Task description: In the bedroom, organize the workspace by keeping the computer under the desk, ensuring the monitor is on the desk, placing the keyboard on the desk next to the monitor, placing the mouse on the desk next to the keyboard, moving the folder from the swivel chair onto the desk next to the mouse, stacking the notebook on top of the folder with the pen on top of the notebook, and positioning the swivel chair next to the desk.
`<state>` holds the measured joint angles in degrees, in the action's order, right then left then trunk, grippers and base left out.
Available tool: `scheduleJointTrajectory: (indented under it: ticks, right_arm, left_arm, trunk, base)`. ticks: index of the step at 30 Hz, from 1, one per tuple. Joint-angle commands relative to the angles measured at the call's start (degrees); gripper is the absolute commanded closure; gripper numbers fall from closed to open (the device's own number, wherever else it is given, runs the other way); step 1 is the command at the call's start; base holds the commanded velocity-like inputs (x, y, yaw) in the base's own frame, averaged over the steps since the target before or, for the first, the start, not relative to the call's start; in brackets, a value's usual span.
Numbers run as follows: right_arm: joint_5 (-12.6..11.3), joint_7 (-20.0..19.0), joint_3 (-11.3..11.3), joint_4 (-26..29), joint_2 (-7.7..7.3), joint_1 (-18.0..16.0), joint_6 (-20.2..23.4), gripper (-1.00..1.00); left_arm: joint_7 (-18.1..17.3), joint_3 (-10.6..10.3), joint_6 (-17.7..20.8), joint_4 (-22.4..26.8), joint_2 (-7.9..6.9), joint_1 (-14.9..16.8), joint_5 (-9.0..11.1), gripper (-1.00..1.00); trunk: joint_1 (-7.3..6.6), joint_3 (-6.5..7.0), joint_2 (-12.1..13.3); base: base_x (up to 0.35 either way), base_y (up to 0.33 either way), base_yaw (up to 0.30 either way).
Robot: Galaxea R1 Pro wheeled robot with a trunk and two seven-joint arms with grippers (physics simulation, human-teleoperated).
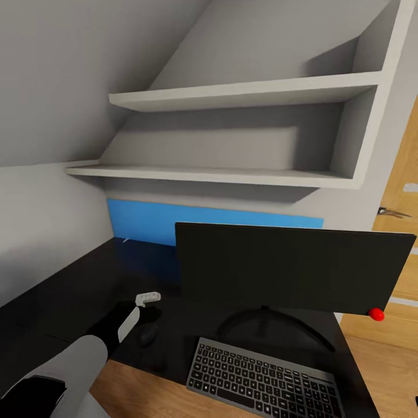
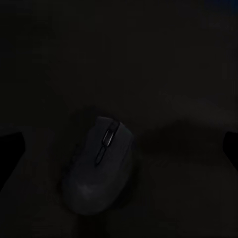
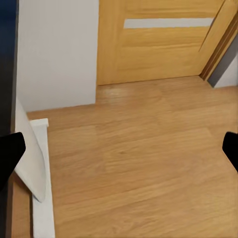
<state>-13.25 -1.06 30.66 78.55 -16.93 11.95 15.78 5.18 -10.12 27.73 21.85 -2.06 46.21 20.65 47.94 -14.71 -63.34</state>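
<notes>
The monitor stands on the glossy black desk, screen dark, a red dot at its lower right corner. In front of it, at the desk's near edge, lies the keyboard. Left of the keyboard, the dark grey mouse rests on the desk top. My left gripper hovers just above the mouse; in the left wrist view it is open, with both fingertips wide of the mouse. My right gripper is open over the wood floor, holding nothing.
A blue back panel runs behind the desk under two white wall shelves. An oak door stands to the right, and the same door faces the right wrist. A white desk leg rises from the light wood floor.
</notes>
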Motion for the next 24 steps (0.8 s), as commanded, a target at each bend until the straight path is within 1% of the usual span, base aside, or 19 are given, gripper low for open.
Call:
scheduleJointTrajectory:
  ticks: [1, 15, 24]
  right_arm:
    - [-0.32, -0.13, 0.04, 0.23, 0.03, 0.0, 0.27, -1.0]
    - [-0.2, -0.2, 0.01, 0.47, 0.75, 0.08, 0.06, -1.0]
    - [-0.2, -0.26, 0.01, 0.54, 0.92, 0.09, 0.01, -1.0]
  left_arm:
    - [0.45, -0.43, 0.25, 0.13, -0.1, 0.02, 0.62, -1.0]
    - [0.44, -0.43, 0.22, 0.11, -0.39, 0.02, 0.62, -1.0]
    - [0.38, -0.43, 0.3, -0.58, -0.38, 0.02, 0.64, -1.0]
  trunk:
    - [0.23, -0.25, -0.46]
    - [3.31, -2.77, -6.08]
    - [5.29, -4.39, -9.69]
  base:
    - [0.0, 0.0, -0.017]
    - [0.0, 0.0, -0.003]
    - [0.0, 0.0, 0.0]
